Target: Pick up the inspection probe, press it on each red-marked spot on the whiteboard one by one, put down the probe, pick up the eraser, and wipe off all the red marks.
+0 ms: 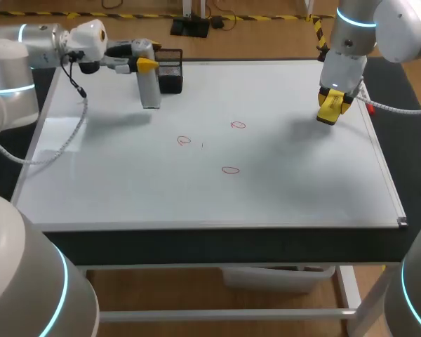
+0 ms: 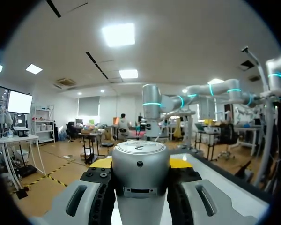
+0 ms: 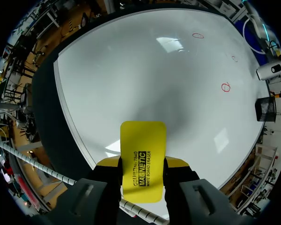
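Currently your left gripper [image 2: 140, 164] pinches the probably rigid, slick inspection probe [image 1: 149, 91] by its upper body at the whiteboard's [image 1: 126, 182] far-left corner; your right gripper [image 3: 143, 161] clamps the likely light eraser [image 3: 143, 140] across its width near the far-right edge.

place: robotics lab | cues: left arm [image 1: 10, 67], right arm [image 1: 351, 35], whiteboard [image 1: 126, 175]

Left arm [image 1: 7, 70] and right arm [image 1: 396, 28] silver-white, cyan-ringed — ribbed grey cable [image 3: 37, 163] trailing, pincer fingers [image 3: 177, 162] yellow-tipped.
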Action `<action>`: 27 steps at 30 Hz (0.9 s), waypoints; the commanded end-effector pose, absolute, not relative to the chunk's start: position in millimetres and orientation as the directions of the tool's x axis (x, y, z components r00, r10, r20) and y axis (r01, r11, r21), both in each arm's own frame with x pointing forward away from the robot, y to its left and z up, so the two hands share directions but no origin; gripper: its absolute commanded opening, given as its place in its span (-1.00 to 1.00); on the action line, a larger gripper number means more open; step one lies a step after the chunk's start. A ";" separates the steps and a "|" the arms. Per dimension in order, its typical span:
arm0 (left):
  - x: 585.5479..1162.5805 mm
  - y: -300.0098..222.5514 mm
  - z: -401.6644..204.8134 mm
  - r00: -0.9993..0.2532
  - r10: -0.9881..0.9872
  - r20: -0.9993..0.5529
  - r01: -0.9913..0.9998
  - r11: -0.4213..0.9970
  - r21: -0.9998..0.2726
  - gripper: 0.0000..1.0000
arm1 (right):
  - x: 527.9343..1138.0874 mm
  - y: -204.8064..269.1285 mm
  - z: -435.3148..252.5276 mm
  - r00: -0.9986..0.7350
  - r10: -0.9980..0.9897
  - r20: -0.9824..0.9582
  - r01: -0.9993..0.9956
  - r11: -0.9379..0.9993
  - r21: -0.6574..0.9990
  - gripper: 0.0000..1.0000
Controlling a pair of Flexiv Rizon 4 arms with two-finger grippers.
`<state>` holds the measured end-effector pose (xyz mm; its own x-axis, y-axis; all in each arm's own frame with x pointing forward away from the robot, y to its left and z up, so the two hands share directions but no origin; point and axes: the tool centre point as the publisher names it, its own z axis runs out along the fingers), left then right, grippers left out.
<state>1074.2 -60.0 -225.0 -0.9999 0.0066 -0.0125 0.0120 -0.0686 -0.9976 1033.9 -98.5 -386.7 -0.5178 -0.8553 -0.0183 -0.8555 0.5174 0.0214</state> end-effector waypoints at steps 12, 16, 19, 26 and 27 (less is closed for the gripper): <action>1121.7 -2.2 -224.1 -0.997 -0.077 -0.017 0.022 -0.062 -0.998 -1.00 | 1035.1 -98.8 -386.1 -0.516 -0.856 -0.014 -0.856 0.516 0.022 -1.00; 1133.9 10.5 -224.6 -0.995 -0.097 -0.019 0.024 -0.053 -0.998 -1.00 | 1035.1 -98.8 -386.1 -0.516 -0.856 -0.014 -0.856 0.516 0.022 -1.00; 1142.1 20.1 -225.4 -0.993 -0.117 -0.016 0.022 -0.049 -0.999 -1.00 | 1035.1 -98.8 -386.1 -0.516 -0.856 -0.014 -0.856 0.516 0.022 -1.00; 1153.0 37.2 -228.4 -0.990 -0.144 -0.008 0.015 -0.047 -0.999 -1.00 | 1035.1 -98.8 -386.1 -0.516 -0.856 -0.014 -0.856 0.516 0.022 -1.00; 1153.5 38.4 -228.5 -0.989 -0.146 -0.007 0.014 -0.047 -0.999 -1.00 | 1035.1 -98.8 -386.1 -0.516 -0.856 -0.014 -0.856 0.516 0.022 -1.00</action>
<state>1147.3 34.2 -226.3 -0.9868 -0.1620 -0.0079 0.0146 -0.0403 -0.9991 1033.9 -98.5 -386.7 -0.5178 -0.8553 -0.0183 -0.8555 0.5174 0.0215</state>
